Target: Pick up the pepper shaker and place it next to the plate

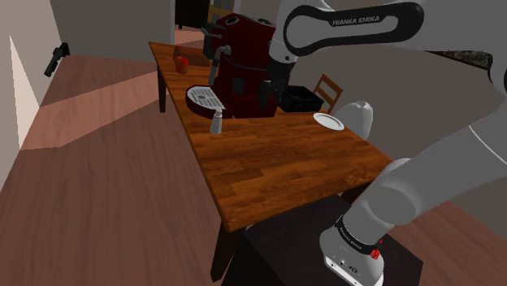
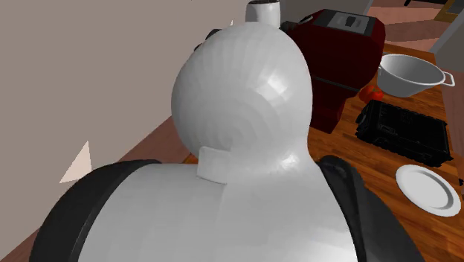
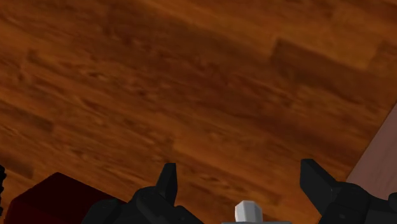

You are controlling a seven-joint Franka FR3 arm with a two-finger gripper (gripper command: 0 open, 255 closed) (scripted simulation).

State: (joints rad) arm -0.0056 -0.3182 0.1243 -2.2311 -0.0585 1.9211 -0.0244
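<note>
We see the gripper (image 3: 240, 173) released, the pepper shaker (image 3: 248, 210) untouched on the table; a white pot (image 2: 407, 74) sits upper right in the second exterior view.

**Arm arched over, fingers apart**

The white arm (image 1: 382, 203) rises from the shoulder view's lower right, bends at the top and reaches down to the left. Its black gripper (image 3: 242, 184) faces downward, with both fingers (image 3: 168, 184) spread wide.
</note>
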